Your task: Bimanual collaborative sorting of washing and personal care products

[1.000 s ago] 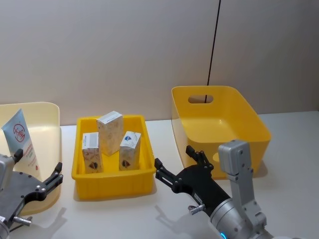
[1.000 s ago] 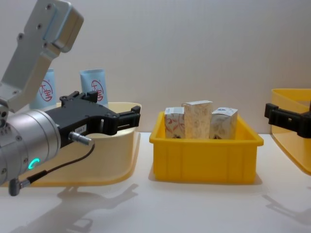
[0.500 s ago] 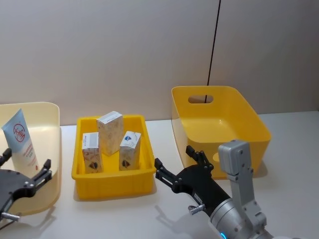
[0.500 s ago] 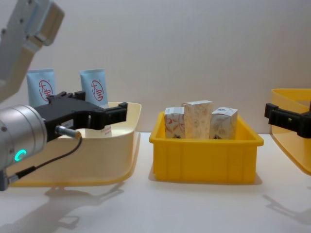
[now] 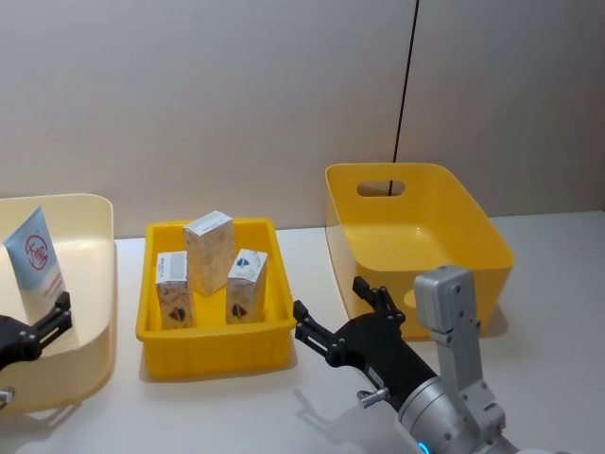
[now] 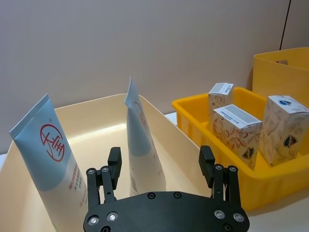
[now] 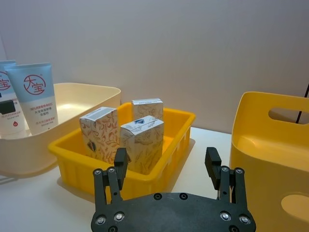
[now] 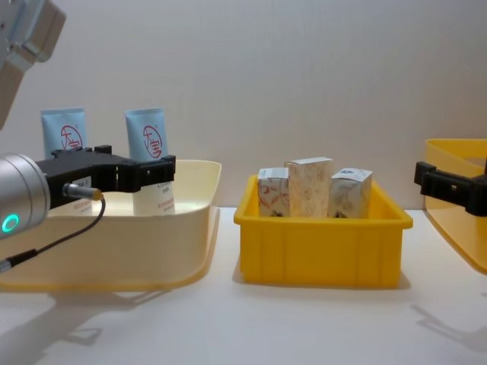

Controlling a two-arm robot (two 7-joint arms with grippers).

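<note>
Two light blue and white tubes (image 8: 65, 137) (image 8: 152, 148) with a red round logo stand upright in the cream bin (image 8: 190, 220) at the left. In the head view one tube (image 5: 36, 260) shows. Three white cartons (image 5: 208, 251) with orange-red print stand in the shallow yellow tray (image 5: 213, 348). My left gripper (image 6: 161, 159) is open at the cream bin's near side. One tube (image 6: 140, 145) stands just beyond the gap between its fingers, and they do not touch it. My right gripper (image 5: 331, 298) hangs open and empty, low over the table between the tray and the deep yellow bin.
A deep yellow bin (image 5: 416, 236) with a handle slot stands at the right and holds nothing. A black cable (image 5: 406, 85) runs down the wall behind it. Bare table lies in front of the tray and bins.
My left arm has drawn back to the left, so its gripper now sits over the cream bin's near side. The right arm and the products have not moved.
</note>
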